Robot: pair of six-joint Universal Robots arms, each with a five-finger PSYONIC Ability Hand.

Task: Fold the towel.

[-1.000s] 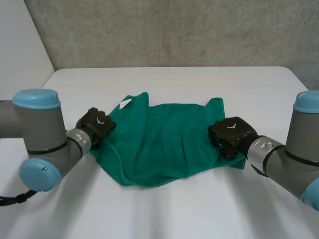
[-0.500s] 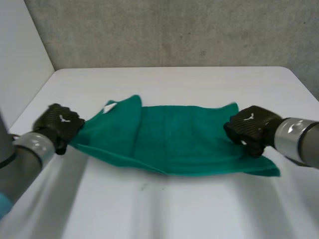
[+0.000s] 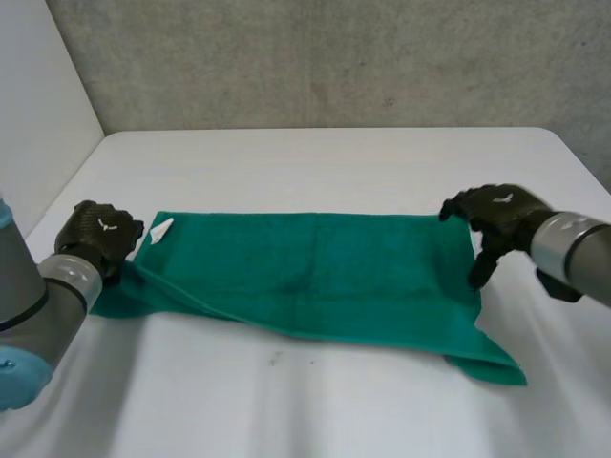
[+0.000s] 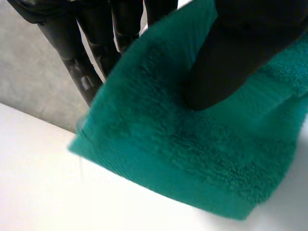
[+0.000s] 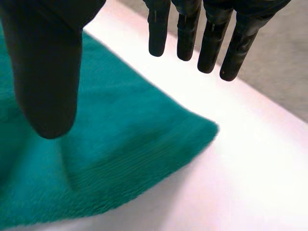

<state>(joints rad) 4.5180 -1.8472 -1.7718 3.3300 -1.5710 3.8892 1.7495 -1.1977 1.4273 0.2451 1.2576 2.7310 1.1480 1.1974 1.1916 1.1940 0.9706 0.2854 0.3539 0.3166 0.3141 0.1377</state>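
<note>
So, the towel (image 3: 315,272) is laid out as a long green strip across the middle of the white table (image 3: 334,162), running from one hand to the other. It looks to me like it's already doubled over once lengthwise. There's an under layer poking out at the near right corner and a bit at the left end, so the edges aren't lined up all that neatly.

The left hand (image 3: 100,237) is on the towel's left end, next to the little white tag (image 3: 160,229). In the left wrist view the thumb (image 4: 231,62) presses down into the cloth with the fingers (image 4: 86,53) behind it, so I'd call that a pinch on that end.

The right hand (image 3: 496,215) is at the far right corner. Its fingers (image 5: 211,43) are straight and spread away from the thumb (image 5: 48,72), with the towel lying loose below, so it's not holding anything.

My guess is we're about halfway. It'd need the right end picked up again, then a fold end to end. The towel just sits on the bare table.
</note>
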